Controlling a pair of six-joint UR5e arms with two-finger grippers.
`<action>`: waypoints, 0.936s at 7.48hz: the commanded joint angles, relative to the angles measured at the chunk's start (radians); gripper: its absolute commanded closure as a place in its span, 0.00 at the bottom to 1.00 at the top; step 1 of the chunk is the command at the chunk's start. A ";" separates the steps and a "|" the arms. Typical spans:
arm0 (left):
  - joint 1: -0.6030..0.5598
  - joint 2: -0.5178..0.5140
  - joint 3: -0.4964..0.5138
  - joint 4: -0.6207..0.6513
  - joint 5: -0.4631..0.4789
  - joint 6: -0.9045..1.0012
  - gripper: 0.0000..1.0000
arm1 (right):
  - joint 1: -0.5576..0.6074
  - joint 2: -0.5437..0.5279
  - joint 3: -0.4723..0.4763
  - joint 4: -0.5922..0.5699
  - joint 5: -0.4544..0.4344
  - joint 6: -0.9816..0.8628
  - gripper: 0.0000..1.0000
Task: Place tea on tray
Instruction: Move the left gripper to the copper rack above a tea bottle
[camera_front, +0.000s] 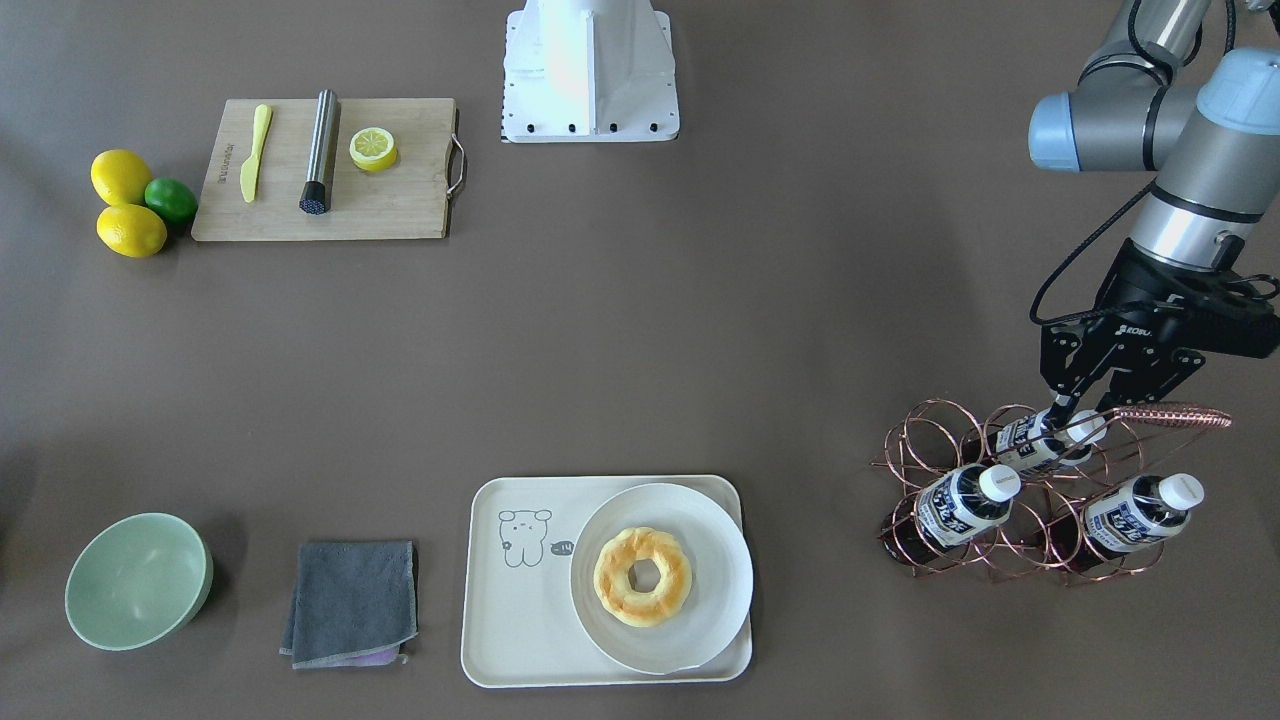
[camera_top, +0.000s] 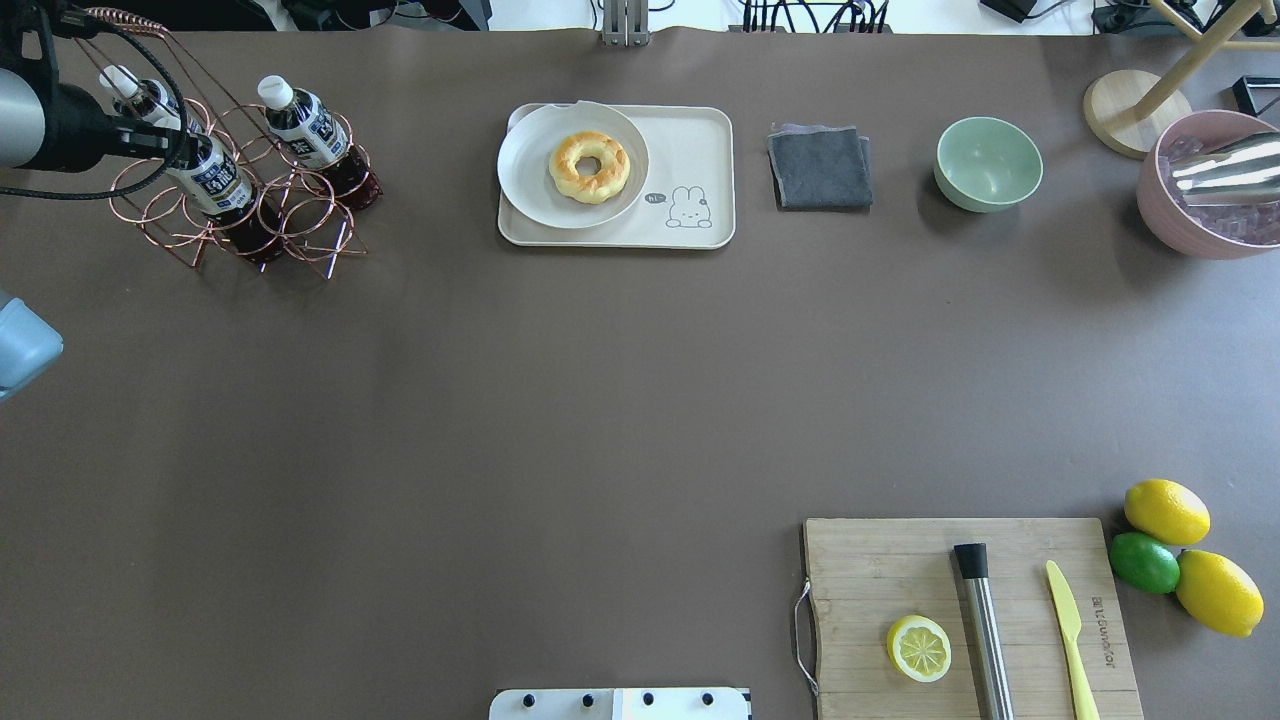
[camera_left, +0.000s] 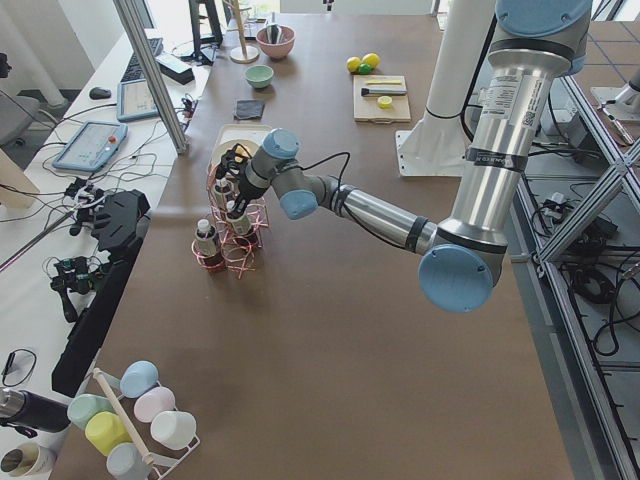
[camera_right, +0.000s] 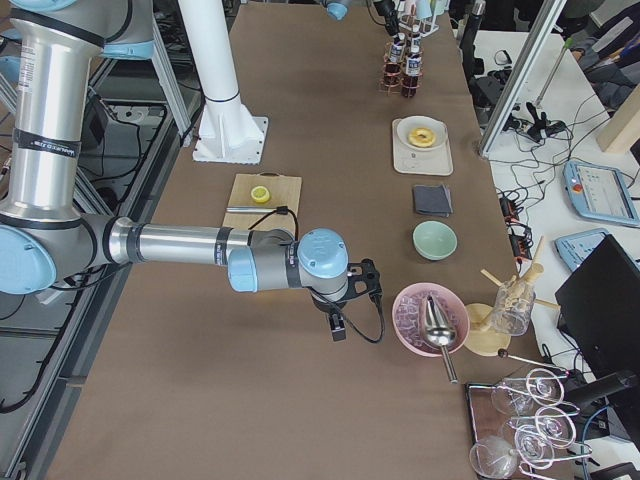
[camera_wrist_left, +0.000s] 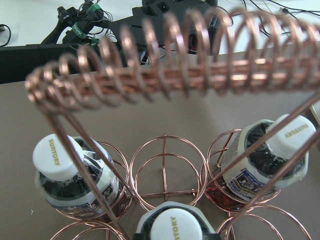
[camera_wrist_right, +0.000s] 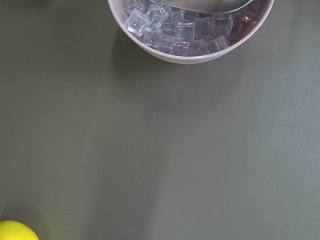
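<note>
Three tea bottles lie in a copper wire rack (camera_front: 930, 440) at the table's left end. My left gripper (camera_front: 1080, 415) is closing on the white cap of the upper tea bottle (camera_front: 1035, 442), which still rests in the rack. In the left wrist view that cap (camera_wrist_left: 172, 225) sits between the fingers under the rack's coiled handle (camera_wrist_left: 165, 70). The other two bottles (camera_front: 965, 505) (camera_front: 1140, 512) lie below it. The cream tray (camera_front: 520, 620) with the bear drawing holds a round plate (camera_front: 700, 620) with a donut (camera_front: 643, 577). My right gripper (camera_right: 340, 325) hovers near the ice bowl; it is open.
A grey cloth (camera_front: 350, 600) and a green bowl (camera_front: 138, 580) lie beside the tray. A cutting board (camera_front: 400, 200) carries a knife, a steel muddler and a lemon half, with lemons and a lime (camera_front: 130, 200) next to it. A pink ice bowl (camera_top: 1200, 185) stands far right.
</note>
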 joint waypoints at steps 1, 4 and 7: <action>-0.001 0.001 -0.006 0.001 0.003 0.002 0.93 | 0.000 -0.006 -0.002 0.000 0.000 -0.001 0.00; -0.007 0.003 -0.013 0.001 0.000 0.001 1.00 | -0.002 -0.008 -0.004 -0.001 0.000 -0.001 0.00; -0.035 -0.003 -0.051 0.012 0.000 0.002 1.00 | -0.005 -0.008 -0.004 0.000 0.000 -0.002 0.00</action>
